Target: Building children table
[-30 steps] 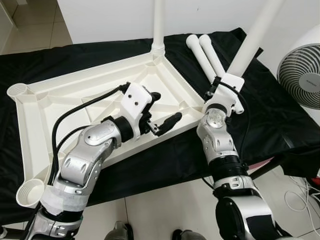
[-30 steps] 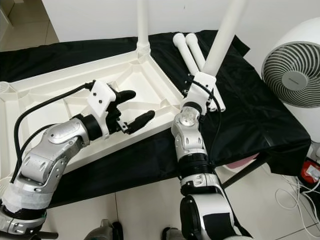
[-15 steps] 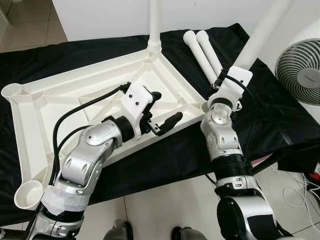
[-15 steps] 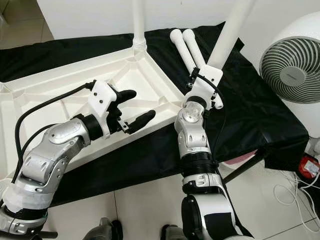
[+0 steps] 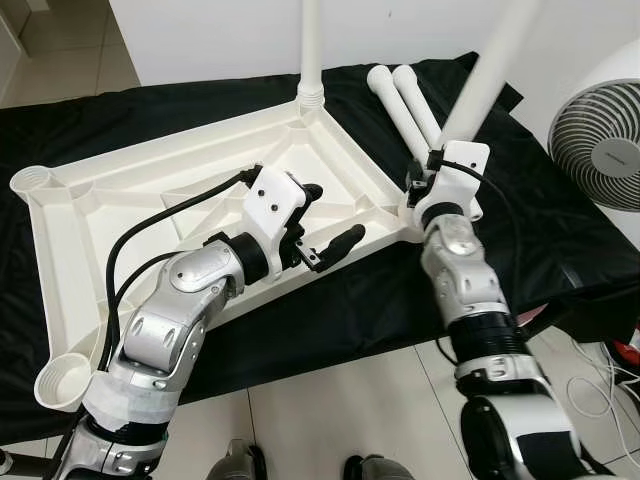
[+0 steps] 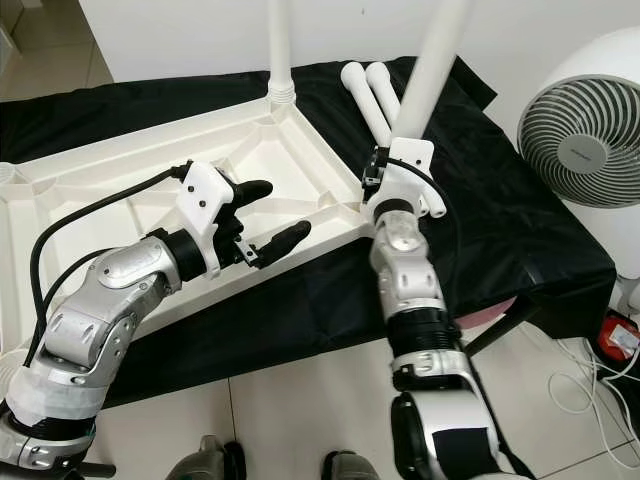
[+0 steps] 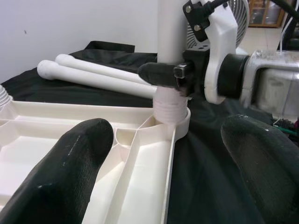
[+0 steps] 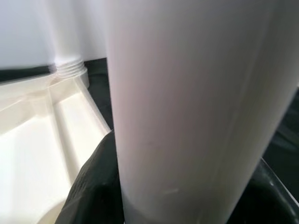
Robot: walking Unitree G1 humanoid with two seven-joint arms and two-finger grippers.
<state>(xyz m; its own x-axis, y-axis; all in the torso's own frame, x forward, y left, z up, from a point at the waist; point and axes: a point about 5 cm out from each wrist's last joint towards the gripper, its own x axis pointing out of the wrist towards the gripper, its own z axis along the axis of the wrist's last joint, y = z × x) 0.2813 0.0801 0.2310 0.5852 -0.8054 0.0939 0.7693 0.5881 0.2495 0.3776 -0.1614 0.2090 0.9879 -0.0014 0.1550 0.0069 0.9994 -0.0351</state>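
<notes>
A white plastic tabletop (image 5: 150, 200) lies upside down on a black cloth. One white leg (image 5: 312, 50) stands upright in its far corner socket. My right gripper (image 5: 432, 192) is shut on a second white leg (image 5: 480, 80), which leans slightly right. That leg's threaded end (image 7: 170, 108) sits in the near right corner socket. In the right wrist view the leg (image 8: 187, 107) passes between the black fingers (image 8: 93, 186). My left gripper (image 5: 335, 212) hovers open over the tabletop's near rim, left of that socket, holding nothing.
Two spare legs (image 5: 405, 100) lie side by side on the cloth behind the right gripper. A white fan (image 5: 600, 140) stands at the right. Empty sockets (image 5: 35, 180) (image 5: 60, 380) mark the tabletop's left corners. Cables (image 5: 610, 365) trail on the tiled floor.
My right arm has swung the held leg left and more upright, bringing its lower end onto the near right corner socket. The left arm has stayed put.
</notes>
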